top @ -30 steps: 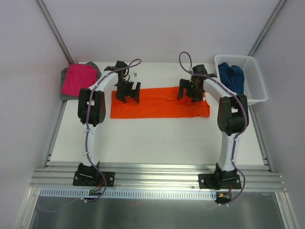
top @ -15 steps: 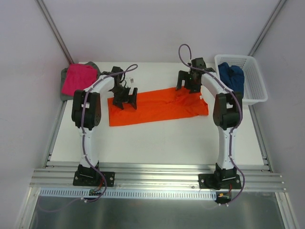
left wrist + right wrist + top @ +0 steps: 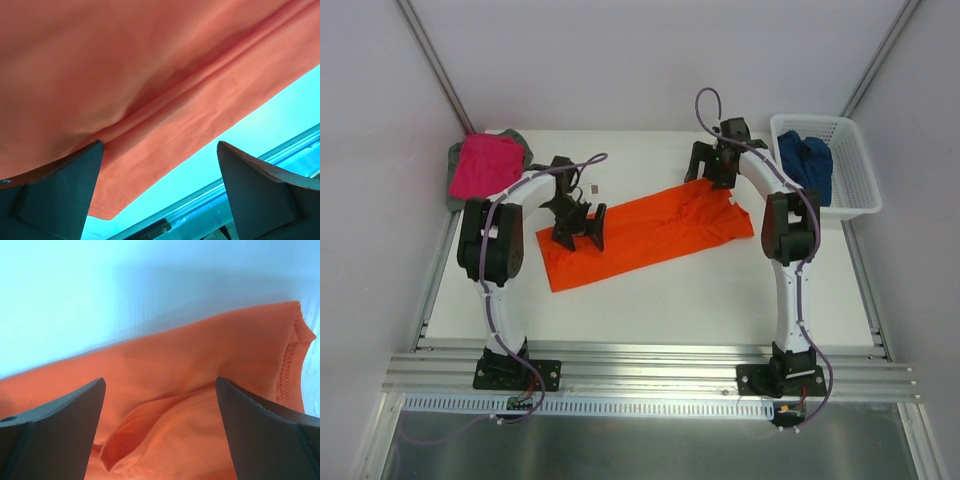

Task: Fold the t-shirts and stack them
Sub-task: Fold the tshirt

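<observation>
Orange knit cloth: the orange t-shirt (image 3: 650,232), soft and matte, lies as a long band across the middle of the white table (image 3: 650,310), its long axis running from 8 o'clock to 2 o'clock in the top view. The wrist views show a raised lengthwise crease and, at the 2 o'clock end, a stitched hem with a small gaping fold. At 10 o'clock the magenta t-shirt (image 3: 485,165) lies folded in a rough square on the grey t-shirt (image 3: 453,182), whose edge shows beneath it. At 2 o'clock the white plastic lattice basket (image 3: 850,192) holds the dark blue t-shirt (image 3: 805,162), crumpled.

Both arms arch forward and inward. The left gripper (image 3: 580,233) points down over the band's 8 o'clock half; the right gripper (image 3: 707,177) stands at the far edge of its 2 o'clock end. Each has its jaws spread wide — nothing held, orange cloth showing between the dark fingers.
</observation>
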Controlling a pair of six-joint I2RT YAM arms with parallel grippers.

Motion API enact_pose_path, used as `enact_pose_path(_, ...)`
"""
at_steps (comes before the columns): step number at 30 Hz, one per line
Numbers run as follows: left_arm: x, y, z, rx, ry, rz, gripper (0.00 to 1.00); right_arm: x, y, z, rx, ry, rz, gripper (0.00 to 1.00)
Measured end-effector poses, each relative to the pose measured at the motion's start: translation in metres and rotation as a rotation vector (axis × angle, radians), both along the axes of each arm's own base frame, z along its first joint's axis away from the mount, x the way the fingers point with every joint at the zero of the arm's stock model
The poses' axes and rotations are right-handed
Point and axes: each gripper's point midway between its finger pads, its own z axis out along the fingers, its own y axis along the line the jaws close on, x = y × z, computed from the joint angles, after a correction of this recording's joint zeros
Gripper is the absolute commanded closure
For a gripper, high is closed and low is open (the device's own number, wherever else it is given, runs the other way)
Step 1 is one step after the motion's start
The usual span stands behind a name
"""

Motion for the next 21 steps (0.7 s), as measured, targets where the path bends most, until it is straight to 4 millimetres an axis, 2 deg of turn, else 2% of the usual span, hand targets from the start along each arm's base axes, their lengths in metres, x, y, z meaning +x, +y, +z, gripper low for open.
enact_pose_path(3,-0.012,-0.007,0.006,-0.002,-0.004,-0.028,0.01,0.006,0.004,0.010,0.015,-0.025,0.007,0.04)
enact_pose_path(6,-0.021,-0.023,0.018,-0.009,-0.032,-0.079,0.01,0.010,0.006,0.018,0.027,-0.045,0.013,0.04)
enact_pose_path(10,-0.027,-0.038,0.027,-0.017,-0.062,-0.126,0.01,0.004,0.007,0.022,0.030,-0.041,0.014,0.04)
enact_pose_path(13,-0.026,-0.037,0.028,-0.008,-0.067,-0.124,0.01,-0.025,0.004,0.028,0.030,0.009,0.012,0.04)
enact_pose_path(18,-0.013,-0.035,0.035,0.009,-0.111,-0.116,0.01,-0.075,0.003,0.049,0.032,0.057,0.026,0.04)
enact_pose_path(21,-0.006,-0.034,0.039,0.015,-0.132,-0.111,0.01,-0.093,0.002,0.056,0.039,0.073,0.034,0.04)
